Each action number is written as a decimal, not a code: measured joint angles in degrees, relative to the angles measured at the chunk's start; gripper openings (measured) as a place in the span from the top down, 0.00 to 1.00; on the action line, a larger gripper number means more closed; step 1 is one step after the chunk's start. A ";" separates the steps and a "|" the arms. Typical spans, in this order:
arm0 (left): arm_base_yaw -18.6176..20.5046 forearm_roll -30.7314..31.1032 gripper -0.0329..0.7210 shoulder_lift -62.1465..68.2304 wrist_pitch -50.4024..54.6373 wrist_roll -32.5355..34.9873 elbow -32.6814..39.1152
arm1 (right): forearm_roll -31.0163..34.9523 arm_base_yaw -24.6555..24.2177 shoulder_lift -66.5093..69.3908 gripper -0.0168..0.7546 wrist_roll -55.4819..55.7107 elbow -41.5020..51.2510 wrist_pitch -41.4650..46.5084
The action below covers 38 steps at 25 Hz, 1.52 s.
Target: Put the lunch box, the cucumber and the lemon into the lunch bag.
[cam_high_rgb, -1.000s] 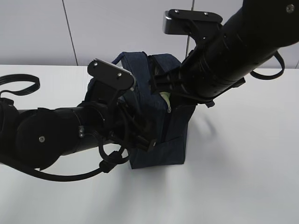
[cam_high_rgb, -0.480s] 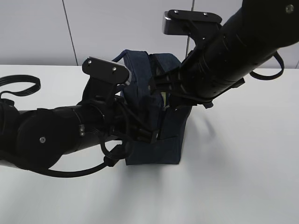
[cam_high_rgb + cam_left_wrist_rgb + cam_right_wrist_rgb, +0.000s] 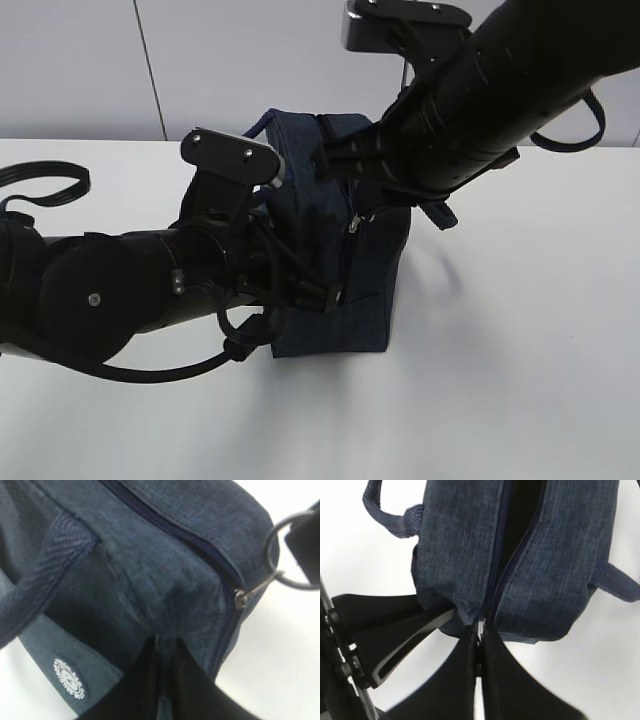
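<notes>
Two arms crowd the lunch bag (image 3: 340, 280) standing on the white table (image 3: 520, 380) in the exterior view; left wrist view: left gripper (image 3: 162, 652) pinches the bag's fabric below the zipper; right wrist view: right gripper (image 3: 480, 639) clamped on the zipper pull (image 3: 481, 628), zipper partly open above.

lunch bag (image 3: 345, 300): dark navy, woven texture | logo (image 3: 69, 678): white | table (image 3: 520, 380): white
</notes>
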 joint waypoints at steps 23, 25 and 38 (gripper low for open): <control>0.00 0.31 0.96 -0.42 4.68 0.00 -0.56 | -0.42 0.00 0.59 0.98 -0.77 -1.91 -0.18; 0.05 0.31 0.96 -0.54 4.96 0.10 -0.56 | -0.42 0.00 0.59 0.98 -0.77 -1.91 -0.71; 0.05 0.81 0.96 -3.23 4.16 0.20 3.98 | -0.51 0.00 0.59 0.98 -0.77 -1.94 -4.33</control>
